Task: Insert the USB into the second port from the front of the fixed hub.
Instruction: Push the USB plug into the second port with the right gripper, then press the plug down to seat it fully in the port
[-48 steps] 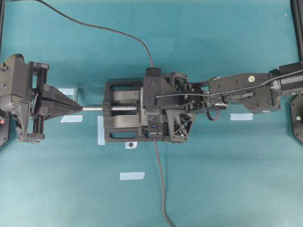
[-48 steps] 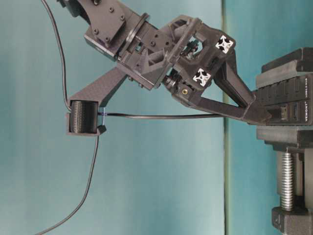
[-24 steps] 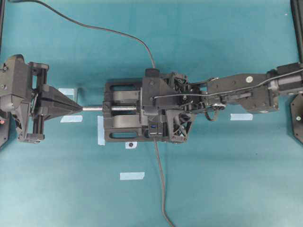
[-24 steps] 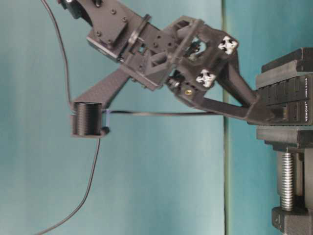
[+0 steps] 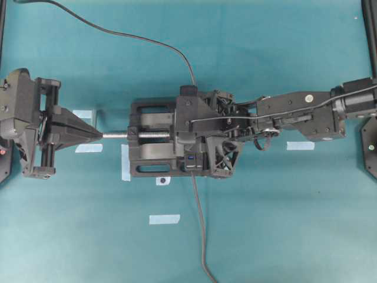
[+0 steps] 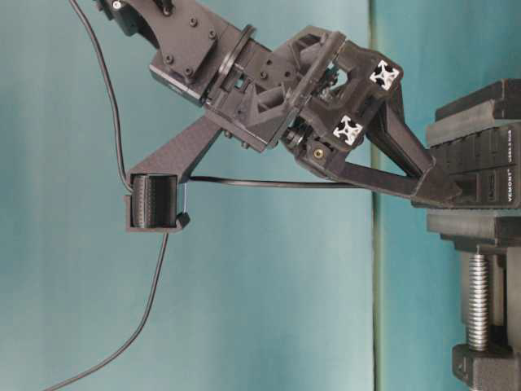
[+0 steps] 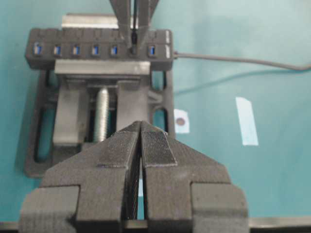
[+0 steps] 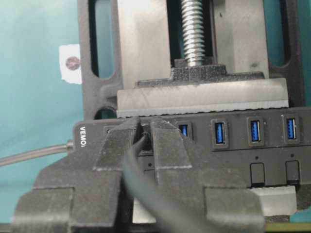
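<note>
The fixed hub (image 8: pixel 272 150) is a black strip with blue slots, clamped in a black vise (image 5: pixel 150 153). My right gripper (image 8: pixel 144 125) is shut on the USB (image 8: pixel 146 135), whose thin black cable (image 6: pixel 269 184) trails back from it. The fingertips (image 6: pixel 444 194) press against the hub's face (image 6: pixel 480 159). In the left wrist view the fingers (image 7: pixel 132 29) sit at the second port from the thick-cabled end; the port itself is hidden. How deep the plug sits cannot be told. My left gripper (image 5: pixel 97 134) rests shut and empty at the left, pointing at the vise.
The vise's silver screw (image 5: pixel 118 134) ends just in front of the left gripper's tips. The hub's thick grey cable (image 5: pixel 200 224) runs toward the front edge. Pale tape marks (image 5: pixel 164 219) (image 5: pixel 300 145) lie on the teal mat. The thin cable loops off to the back left (image 5: pixel 147 40).
The right gripper's body has shifted slightly, dipping then lifting, while its tips stay at the hub's face. The left arm has not moved.
</note>
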